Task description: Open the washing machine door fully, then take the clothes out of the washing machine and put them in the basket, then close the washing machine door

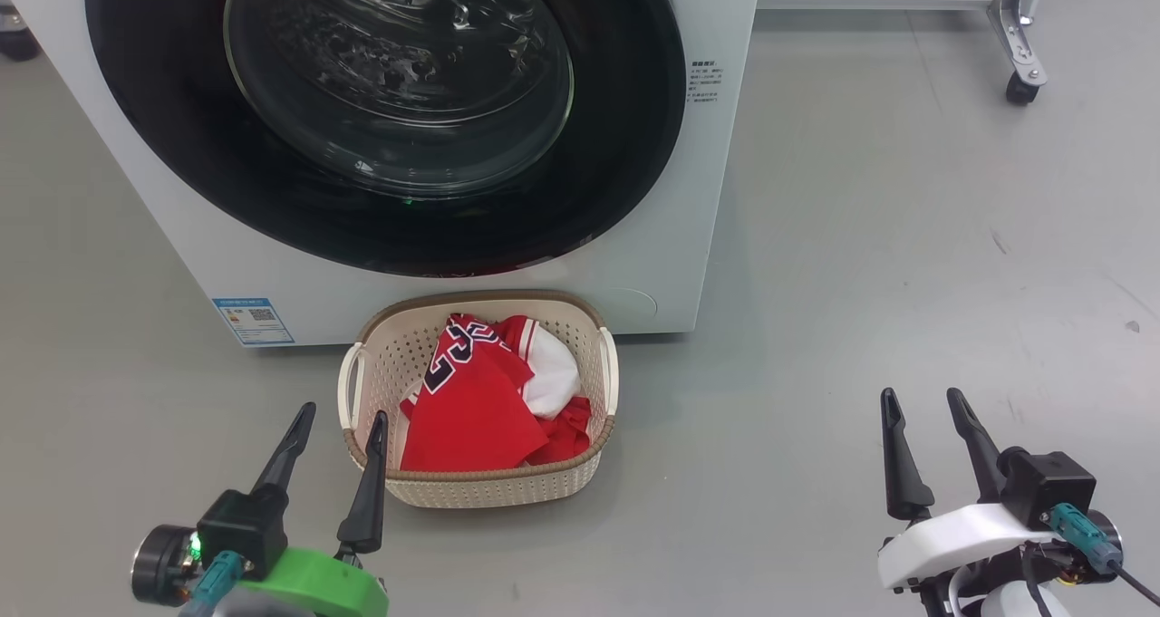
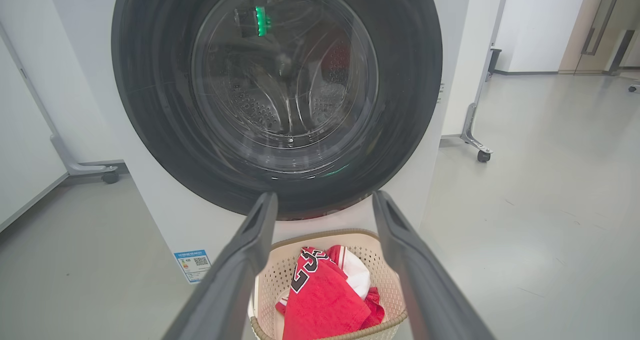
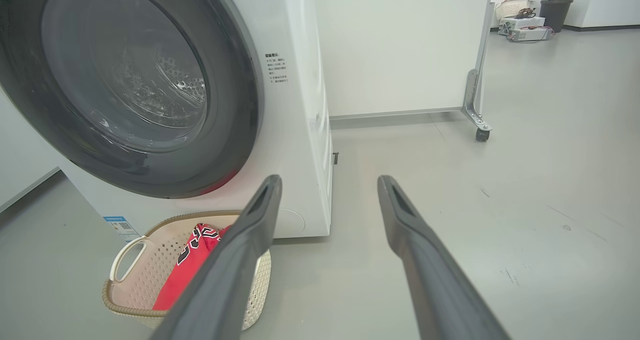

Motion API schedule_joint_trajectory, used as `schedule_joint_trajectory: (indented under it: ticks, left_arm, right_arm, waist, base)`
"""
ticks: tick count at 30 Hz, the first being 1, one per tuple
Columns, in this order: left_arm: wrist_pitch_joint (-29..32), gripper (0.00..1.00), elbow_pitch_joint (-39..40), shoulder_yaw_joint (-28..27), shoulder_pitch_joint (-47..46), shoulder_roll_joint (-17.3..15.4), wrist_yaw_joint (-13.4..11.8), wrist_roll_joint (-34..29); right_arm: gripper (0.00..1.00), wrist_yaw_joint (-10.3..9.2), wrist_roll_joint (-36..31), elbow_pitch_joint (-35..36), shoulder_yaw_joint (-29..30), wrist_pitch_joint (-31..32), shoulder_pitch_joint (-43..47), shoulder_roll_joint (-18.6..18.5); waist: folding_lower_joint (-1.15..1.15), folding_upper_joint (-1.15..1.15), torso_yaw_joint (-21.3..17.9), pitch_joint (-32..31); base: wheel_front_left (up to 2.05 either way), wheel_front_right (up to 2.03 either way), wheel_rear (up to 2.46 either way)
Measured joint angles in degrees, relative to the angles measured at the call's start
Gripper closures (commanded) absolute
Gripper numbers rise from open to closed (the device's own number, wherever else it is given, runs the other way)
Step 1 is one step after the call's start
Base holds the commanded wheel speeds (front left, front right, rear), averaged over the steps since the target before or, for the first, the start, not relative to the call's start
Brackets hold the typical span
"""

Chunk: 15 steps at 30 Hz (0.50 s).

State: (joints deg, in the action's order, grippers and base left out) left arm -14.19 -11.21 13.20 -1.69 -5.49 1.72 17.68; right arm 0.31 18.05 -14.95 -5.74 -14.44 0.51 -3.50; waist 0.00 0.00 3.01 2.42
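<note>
The white washing machine (image 1: pixel 698 236) stands ahead with its round black door (image 1: pixel 181 146) shut flat against the front; the glass window (image 1: pixel 399 73) shows a bare steel drum. Red clothes (image 1: pixel 476 400), a jersey with numerals, lie in the cream basket (image 1: pixel 605 372) on the floor before the machine. My left gripper (image 1: pixel 344 415) is open, held well above the basket and short of it, holding nothing. My right gripper (image 1: pixel 922 397) is open over bare floor, well right of the basket. The left wrist view shows the door (image 2: pixel 150 105), clothes (image 2: pixel 325 300) and basket (image 2: pixel 375 260); the right wrist view, the basket (image 3: pixel 150 260).
Grey floor spreads to the right. A white panel on a castor foot (image 1: pixel 1022 73) stands behind and right of the machine. A blue label (image 1: pixel 254 321) marks the machine's lower left corner. A dark bin (image 3: pixel 555 13) and boxes sit far off.
</note>
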Motion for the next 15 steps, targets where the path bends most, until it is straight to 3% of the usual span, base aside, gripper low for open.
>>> schedule_joint_trajectory:
  ticks: [15]
  left_arm:
    - [0.53, 0.00, 1.00, 0.02, 0.90, 0.00, -0.42, 0.47]
  right_arm:
    - [0.00, -1.00, -0.09, 3.81, -0.14, 0.02, 2.38, -0.04]
  waist:
    - [0.00, 0.00, 0.34, -0.02]
  base:
    - [0.00, 0.00, 0.00]
